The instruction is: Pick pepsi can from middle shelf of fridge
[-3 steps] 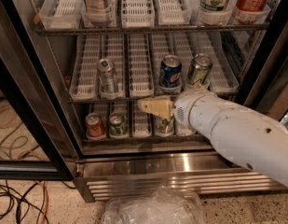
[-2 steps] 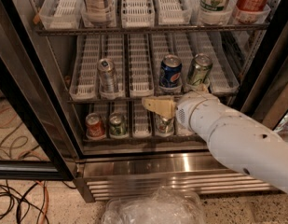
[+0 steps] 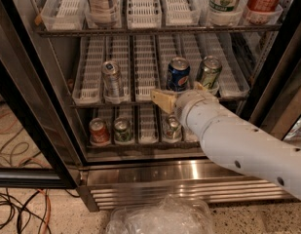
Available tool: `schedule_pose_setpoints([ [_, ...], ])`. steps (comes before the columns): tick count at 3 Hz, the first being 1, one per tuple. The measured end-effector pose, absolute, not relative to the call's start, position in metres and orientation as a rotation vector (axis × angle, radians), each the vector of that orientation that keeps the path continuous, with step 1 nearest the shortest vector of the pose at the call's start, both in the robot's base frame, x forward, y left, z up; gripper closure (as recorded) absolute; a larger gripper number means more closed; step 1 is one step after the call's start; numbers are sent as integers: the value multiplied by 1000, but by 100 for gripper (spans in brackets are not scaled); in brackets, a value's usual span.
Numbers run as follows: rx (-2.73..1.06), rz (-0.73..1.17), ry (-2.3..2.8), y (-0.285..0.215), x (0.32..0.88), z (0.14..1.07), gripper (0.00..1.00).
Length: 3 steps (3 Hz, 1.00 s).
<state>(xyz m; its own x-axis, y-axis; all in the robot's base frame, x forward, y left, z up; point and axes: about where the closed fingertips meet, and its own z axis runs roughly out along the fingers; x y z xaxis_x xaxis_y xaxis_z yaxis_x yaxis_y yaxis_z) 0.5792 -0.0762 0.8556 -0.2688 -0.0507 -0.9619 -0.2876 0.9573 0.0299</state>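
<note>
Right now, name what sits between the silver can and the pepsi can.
An empty white lane tray, camera view; the gripper hovers below the pepsi can.

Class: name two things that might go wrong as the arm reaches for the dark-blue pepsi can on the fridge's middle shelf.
1. The green-silver can stands close beside the dark-blue pepsi can, so the tan gripper, now low at the front edge of the wire middle shelf, might bump it.
2. Rising from there, the gripper may catch the white lane trays.
</note>
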Motion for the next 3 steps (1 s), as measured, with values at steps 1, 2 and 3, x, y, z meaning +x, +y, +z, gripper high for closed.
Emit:
schedule_pose_setpoints([
  [1, -249, 231, 1836, -76, 579, 856, 14],
  [2, -232, 217, 1814, -77, 583, 856, 32],
  [3, -230, 185, 1778, -76, 589, 853, 38],
])
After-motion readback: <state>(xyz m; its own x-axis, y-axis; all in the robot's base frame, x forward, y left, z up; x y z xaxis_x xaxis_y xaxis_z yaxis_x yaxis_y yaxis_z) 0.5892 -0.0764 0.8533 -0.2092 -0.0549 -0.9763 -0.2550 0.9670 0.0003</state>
